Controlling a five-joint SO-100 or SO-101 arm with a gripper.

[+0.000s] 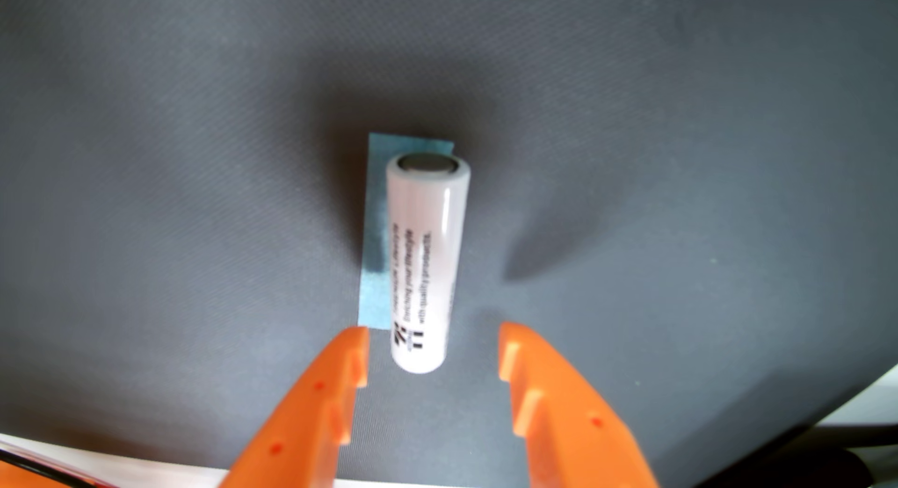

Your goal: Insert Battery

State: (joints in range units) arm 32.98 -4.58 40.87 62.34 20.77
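Orange fingers [316, 405] of the end effector [434, 335] enter the wrist view from the bottom edge, spread wide and released, gripping nothing. Between the two tips, touching neither, sits the lower end of a white cylindrical battery [425, 259]. It stands upright on a dark grey mat [170, 177], its flat metal end facing up. Black print runs lengthwise along its casing, partly readable. Behind it and showing along its left side in this view is a strip of blue tape [376, 235], partly hidden by the battery. Open mat surrounds the battery on all sides. At the lower right corner the mat's edge gives way to a pale table [870, 395]; a white strip shows at the lower left.
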